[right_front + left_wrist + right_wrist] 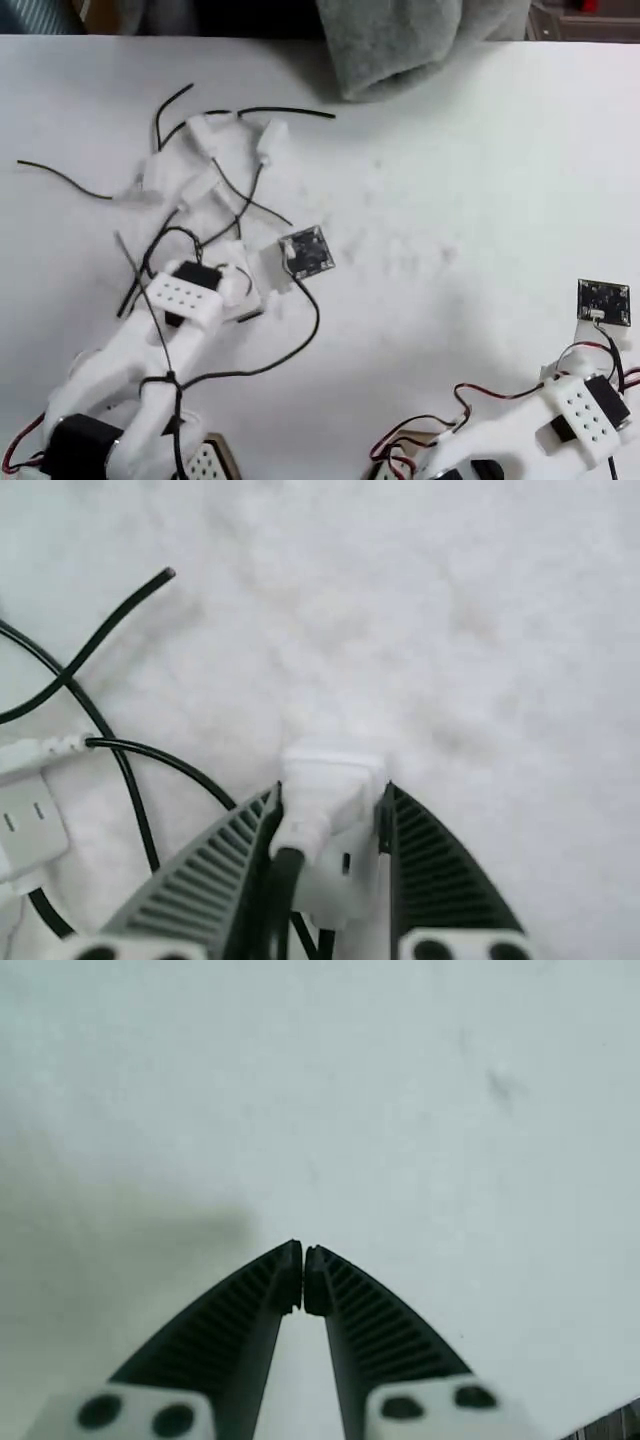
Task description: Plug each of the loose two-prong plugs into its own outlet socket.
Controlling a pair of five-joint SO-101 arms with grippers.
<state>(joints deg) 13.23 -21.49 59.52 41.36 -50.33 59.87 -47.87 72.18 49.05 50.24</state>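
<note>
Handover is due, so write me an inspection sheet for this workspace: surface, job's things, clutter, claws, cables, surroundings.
Surface: white table, no damage seen.
Job's things: white plugs and sockets heaped on the left arm's side; one white plug sits in the left claw; a two-slot socket lies close by.
Clutter: grey cloth draped over the far edge.
Claws: left claw shut on the white plug; right claw shut with nothing in it, above the table.
Cables: black cords tangled through the heap; red and black wires on the right arm.
Surroundings: nothing seen clearly beyond the table.
</note>
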